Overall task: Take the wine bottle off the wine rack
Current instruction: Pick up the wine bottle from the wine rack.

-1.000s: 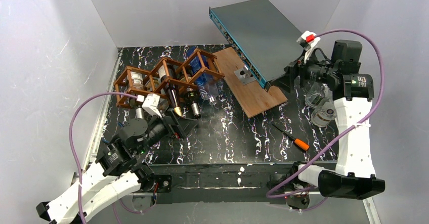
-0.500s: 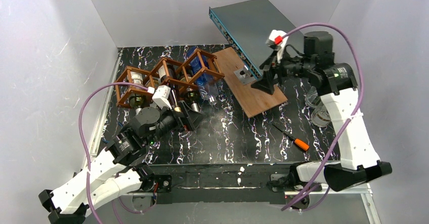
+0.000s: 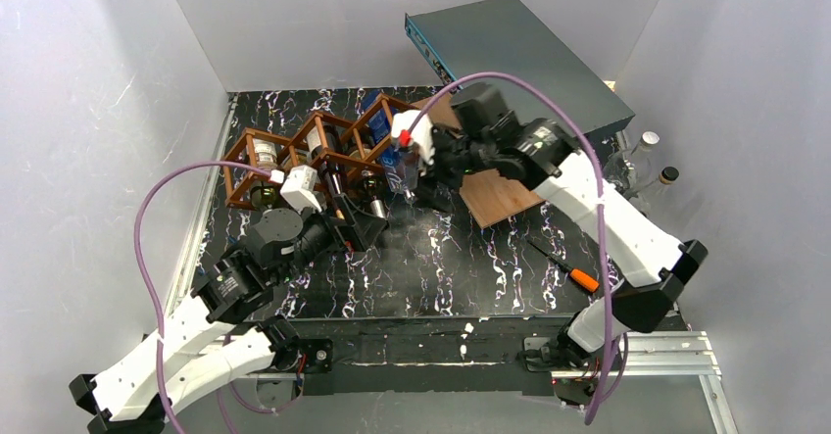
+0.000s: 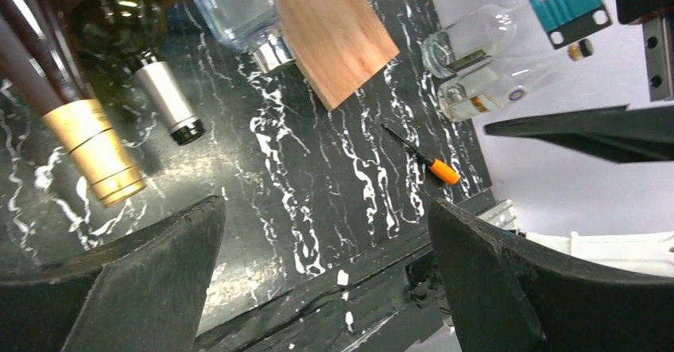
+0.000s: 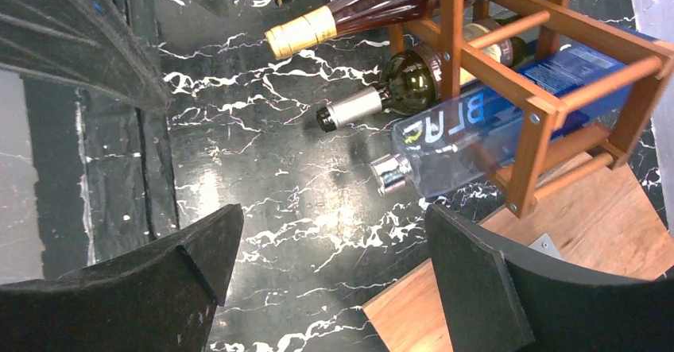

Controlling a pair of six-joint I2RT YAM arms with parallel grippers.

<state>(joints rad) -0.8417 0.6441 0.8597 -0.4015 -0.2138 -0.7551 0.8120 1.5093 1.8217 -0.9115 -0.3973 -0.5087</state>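
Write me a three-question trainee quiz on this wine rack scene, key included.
1. True or false: the right gripper is shut on a bottle.
2. The orange-handled tool is a: A screwdriver, B spoon, C brush.
3. Fill in: the clear blue-labelled bottle lies in the wine rack cell at the robot's ___ end.
Key: 1 false, it is open and holds nothing; 2 A; 3 right.

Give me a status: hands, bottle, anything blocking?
Left gripper open, empty, near neck of gold-foil wine bottle. Right gripper open, empty, near cap of clear bottle. Bottles lie in wine rack. Nothing blocks necks.
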